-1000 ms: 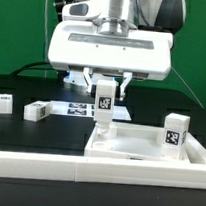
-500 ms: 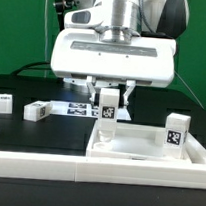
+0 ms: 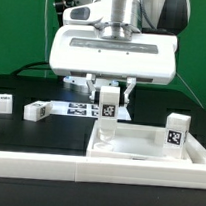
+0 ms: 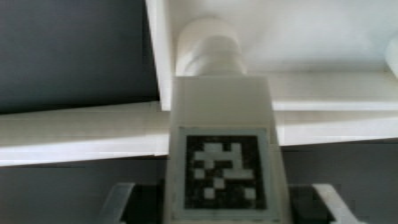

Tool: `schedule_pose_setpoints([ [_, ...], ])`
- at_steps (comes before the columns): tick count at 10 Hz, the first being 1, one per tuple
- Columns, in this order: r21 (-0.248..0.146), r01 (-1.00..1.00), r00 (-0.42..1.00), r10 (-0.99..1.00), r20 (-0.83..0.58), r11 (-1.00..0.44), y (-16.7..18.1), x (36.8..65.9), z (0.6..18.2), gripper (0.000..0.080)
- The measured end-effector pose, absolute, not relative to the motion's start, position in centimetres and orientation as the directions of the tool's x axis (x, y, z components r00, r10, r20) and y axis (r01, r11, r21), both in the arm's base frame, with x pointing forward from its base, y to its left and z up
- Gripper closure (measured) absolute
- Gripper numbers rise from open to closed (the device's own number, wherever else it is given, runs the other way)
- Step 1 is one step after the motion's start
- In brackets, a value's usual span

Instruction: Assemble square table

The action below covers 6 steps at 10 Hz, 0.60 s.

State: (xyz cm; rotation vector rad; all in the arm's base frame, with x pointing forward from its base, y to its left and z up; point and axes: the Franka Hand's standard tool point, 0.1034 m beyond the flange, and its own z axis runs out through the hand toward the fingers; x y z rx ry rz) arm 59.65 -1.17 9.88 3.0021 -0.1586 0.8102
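Hand (image 3: 110, 90) grips a leg (image 3: 109, 106) upright, fingers closed on its sides, tag facing the camera. Leg's lower end sits at the top's (image 3: 140, 144) near corner on the exterior view's left; seating unclear. Wrist view shows the same leg (image 4: 222, 140) over the top (image 4: 320, 40). Second leg (image 3: 175, 132) stands at the top's right side. Two loose legs (image 3: 5, 102) (image 3: 35, 111) lie on the table (image 3: 49, 132) at the exterior view's left, well apart from the top.
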Motion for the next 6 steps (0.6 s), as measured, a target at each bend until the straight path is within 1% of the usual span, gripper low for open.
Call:
schedule_pose_setpoints([
  [4,-0.002,-0.105,0.860,-0.092,0.502,-0.994,-1.14,60.01,9.92,0.0509],
  [6,0.004,-0.102,0.863,-0.086,0.498,-0.995,-1.22,59.86,9.37,0.0509],
])
